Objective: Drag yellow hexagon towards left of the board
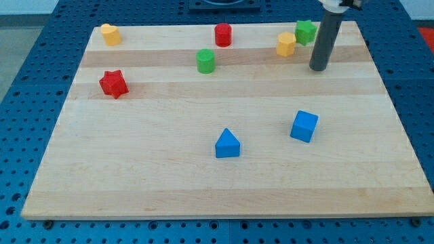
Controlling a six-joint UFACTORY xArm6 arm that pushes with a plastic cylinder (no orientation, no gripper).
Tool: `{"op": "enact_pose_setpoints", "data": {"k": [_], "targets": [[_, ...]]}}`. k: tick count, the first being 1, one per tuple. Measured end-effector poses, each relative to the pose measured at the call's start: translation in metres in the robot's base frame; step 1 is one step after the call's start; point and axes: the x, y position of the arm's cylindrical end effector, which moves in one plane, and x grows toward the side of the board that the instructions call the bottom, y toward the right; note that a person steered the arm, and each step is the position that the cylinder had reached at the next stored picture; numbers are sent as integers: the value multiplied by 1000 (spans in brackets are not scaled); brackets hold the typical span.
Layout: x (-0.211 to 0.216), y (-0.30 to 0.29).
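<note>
The yellow hexagon (286, 44) lies near the view's top right of the wooden board (203, 190), touching or almost touching the green star (306, 31) on its upper right. My tip (317, 68) rests on the board a short way to the right of the hexagon and a little below it, with a small gap between them. The dark rod rises from the tip and leaves the view at the top edge.
A second yellow block (110, 34), its shape unclear, sits at the top left corner. A red cylinder (223, 34) and a green cylinder (205, 61) lie left of the hexagon. A red star (113, 83) is at the left. A blue triangle (227, 144) and a blue cube (304, 126) are lower down.
</note>
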Motion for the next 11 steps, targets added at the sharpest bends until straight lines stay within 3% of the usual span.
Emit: {"op": "enact_pose_setpoints", "data": {"k": [2,6,9,10,11], "targets": [[-33,24],[-43,0],[-42,-79],[-23,-86],[-20,-129]]}}
